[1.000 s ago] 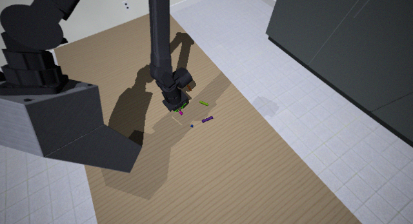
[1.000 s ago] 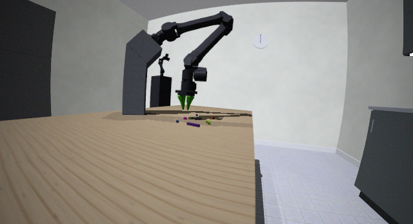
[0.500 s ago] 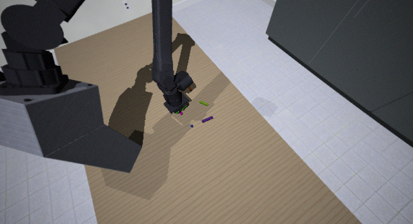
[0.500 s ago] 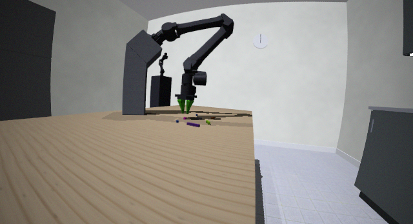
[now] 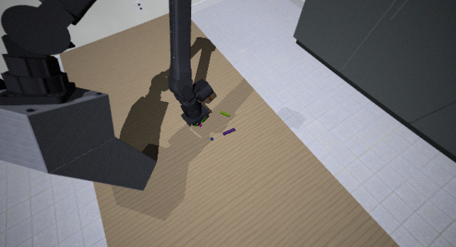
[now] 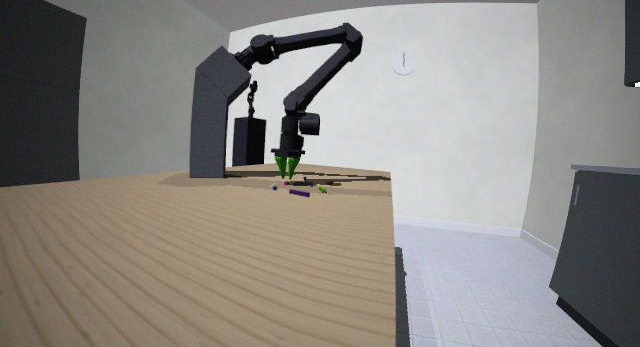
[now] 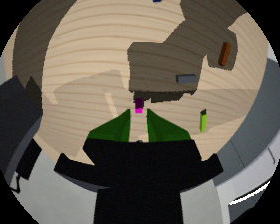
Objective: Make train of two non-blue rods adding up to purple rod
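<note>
My gripper [image 5: 200, 122] [image 6: 286, 178] [image 7: 138, 112] points down, its green fingers a little apart with nothing held, just above the magenta rod [image 5: 200, 125] [image 6: 286, 183] [image 7: 139, 104]. The grey rod [image 7: 187, 79] lies in shadow, ahead and right of the magenta one in the wrist view. The orange rod [image 5: 209, 97] [image 6: 329, 183] [image 7: 224, 54] lies beyond it. The lime rod [image 5: 225, 114] [image 6: 323, 189] [image 7: 203, 121] lies to the right. The purple rod [image 5: 229, 132] [image 6: 299, 192] lies on the near side in the exterior view, hidden in the wrist view.
One blue rod [image 5: 211, 139] [image 6: 274, 188] lies near the purple rod. Another blue rod [image 6: 305, 178] [image 7: 157, 1] lies on the far side, at the wrist view's top edge. The arm's shadow covers part of the wooden table [image 5: 271, 176] [image 6: 200, 247].
</note>
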